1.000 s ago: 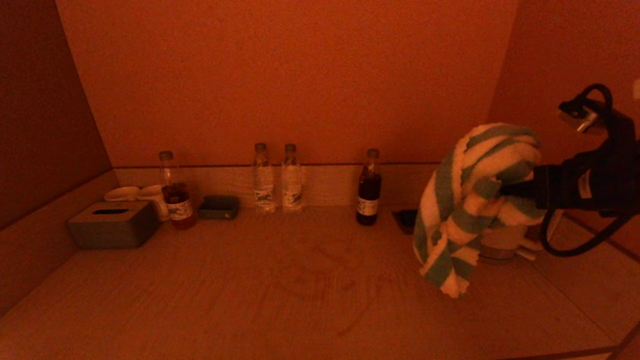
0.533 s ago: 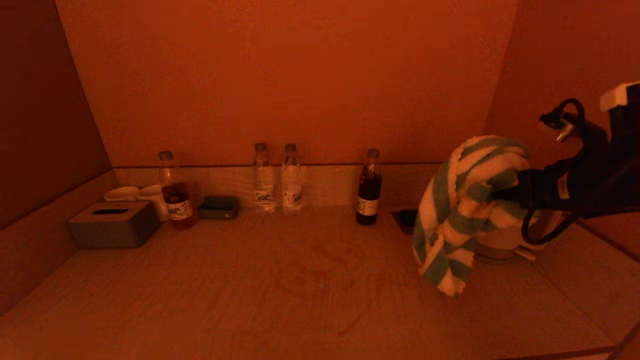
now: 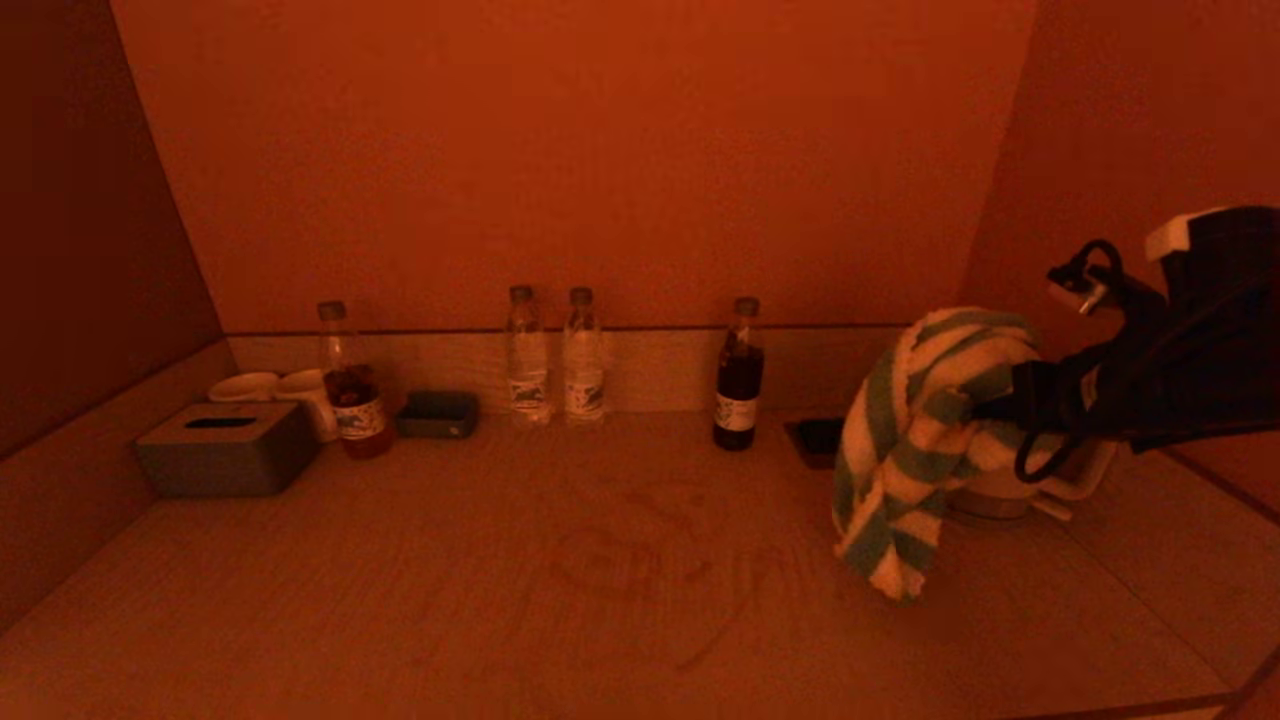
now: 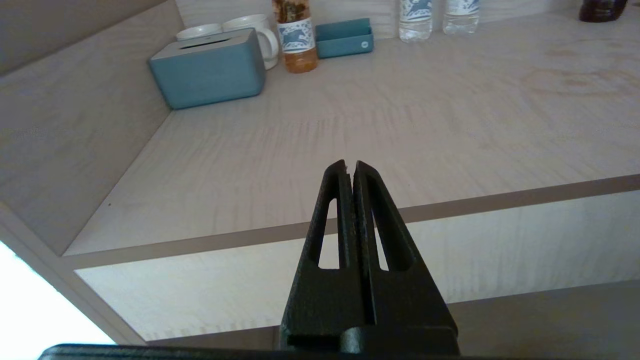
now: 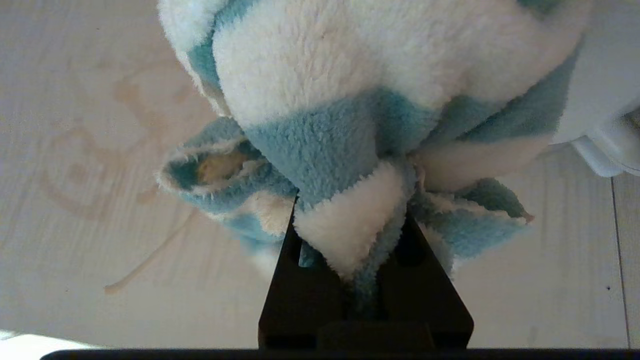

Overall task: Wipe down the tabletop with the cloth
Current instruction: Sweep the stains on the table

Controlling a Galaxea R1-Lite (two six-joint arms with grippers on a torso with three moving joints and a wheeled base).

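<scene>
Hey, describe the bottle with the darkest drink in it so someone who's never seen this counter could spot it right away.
Look along the back wall of the tabletop, where four bottles stand in a row. The dark bottle is the one furthest to the robot's right, standing alone just left of the striped cloth held by the right gripper. Unlike the two clear water bottles and the half-full amber bottle, its contents look nearly black.

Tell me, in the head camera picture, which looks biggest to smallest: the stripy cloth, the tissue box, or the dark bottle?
1. Stripy cloth, though it hangs nearer the camera, which flatters it.
2. Tissue box.
3. Dark bottle.
</scene>
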